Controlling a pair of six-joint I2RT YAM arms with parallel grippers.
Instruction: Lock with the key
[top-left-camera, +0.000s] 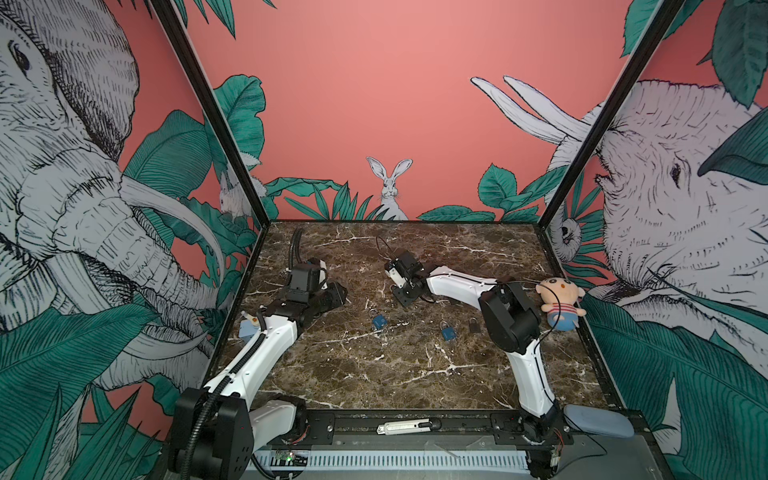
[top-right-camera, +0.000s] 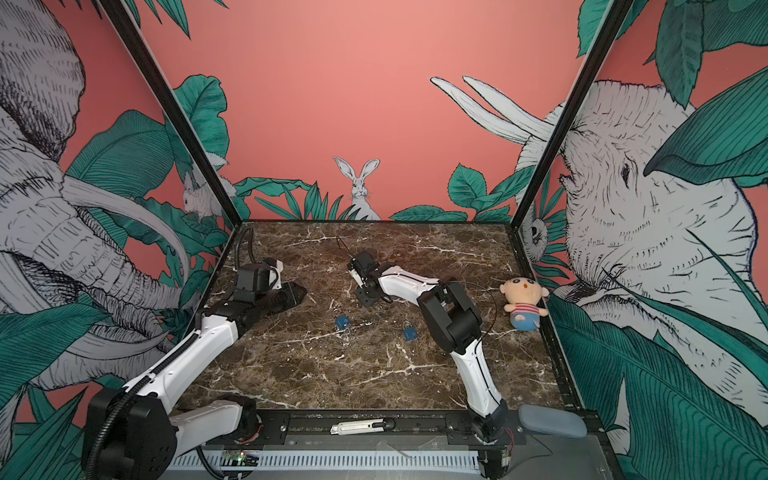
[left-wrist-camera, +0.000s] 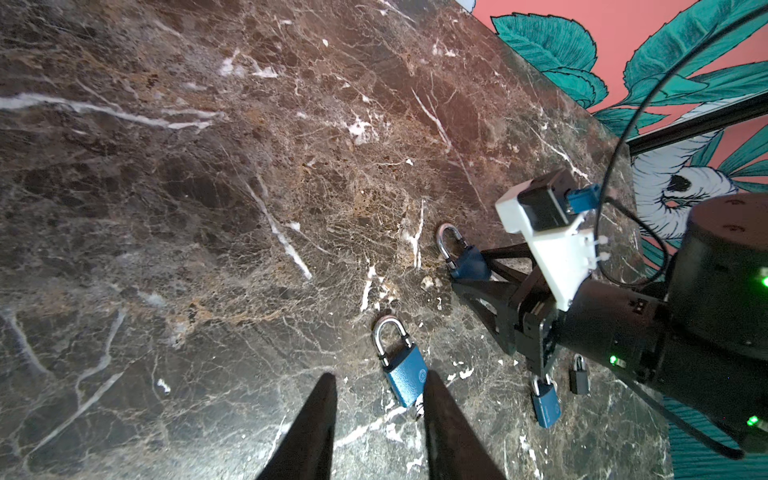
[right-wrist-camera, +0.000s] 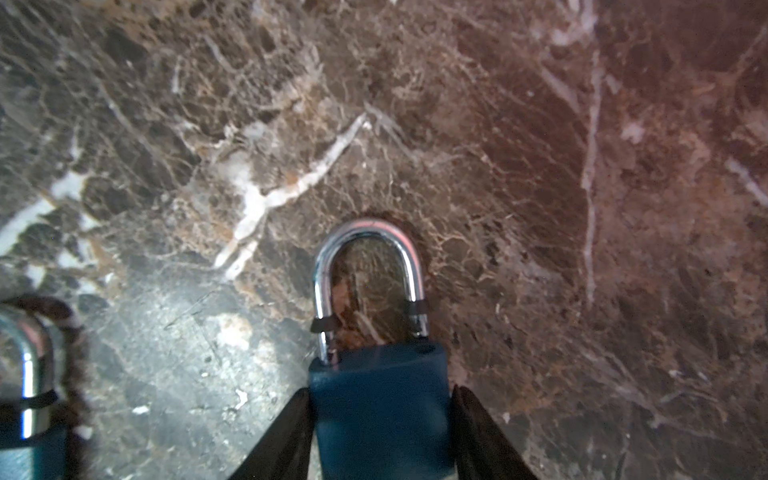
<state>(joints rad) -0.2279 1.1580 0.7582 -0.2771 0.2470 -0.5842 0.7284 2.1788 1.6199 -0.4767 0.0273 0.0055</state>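
**Key waits at one padlock, right arm at another**

The right gripper (top-left-camera: 404, 296), just toward 12 o'clock from the centre of the table (top-left-camera: 374, 386), has a finger on each side of a blue padlock (right-wrist-camera: 380, 411); whether they pinch it or only flank it cannot be told. The left gripper (top-left-camera: 337, 294), out at 9 o'clock, stands half open and empty. The key (left-wrist-camera: 419, 409) appears to be the pale sliver at the bottom end of a second blue padlock (left-wrist-camera: 405, 376), at 7 o'clock from the right gripper; whether it sits in the keyhole or lies against it is unclear.

To do this step well, one arm should probably pin a padlock's body flat; the other should take the key by its head only and turn it squarely, never levering the thin blade.

Both wrist views show the steel loop (right-wrist-camera: 370, 257), in the right one with one leg seemingly lifted out of its hole; only the left wrist view shows the key; in both top views the gripper hides the flanked padlock.
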